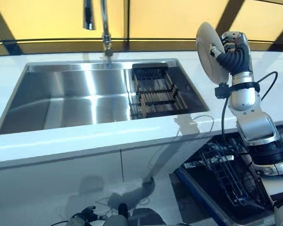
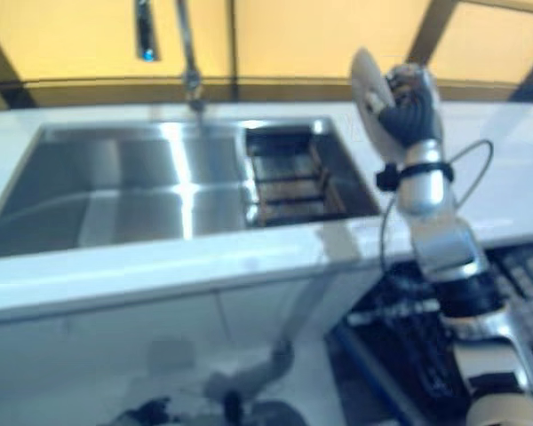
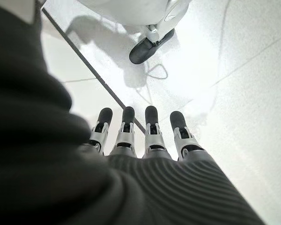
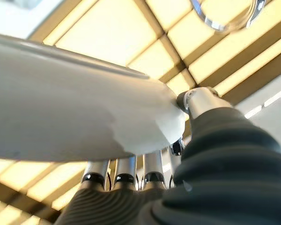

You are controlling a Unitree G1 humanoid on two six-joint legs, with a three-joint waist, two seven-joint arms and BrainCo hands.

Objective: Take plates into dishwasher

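A white plate (image 1: 206,49) is held up on edge above the counter, to the right of the sink. My right hand (image 1: 233,54) is shut on it, fingers behind the plate (image 4: 75,108) and thumb (image 4: 196,101) at its rim. Below and to the right, the dishwasher's pulled-out wire rack (image 1: 226,179) sits low beside the cabinet. My left hand (image 3: 145,136) hangs down over the white floor with its fingers straight and holds nothing.
A steel sink (image 1: 85,94) is set in the white counter (image 1: 85,141), with a dark slatted rack (image 1: 158,92) at its right end and a faucet (image 1: 104,28) behind it. A yellow panelled wall rises behind.
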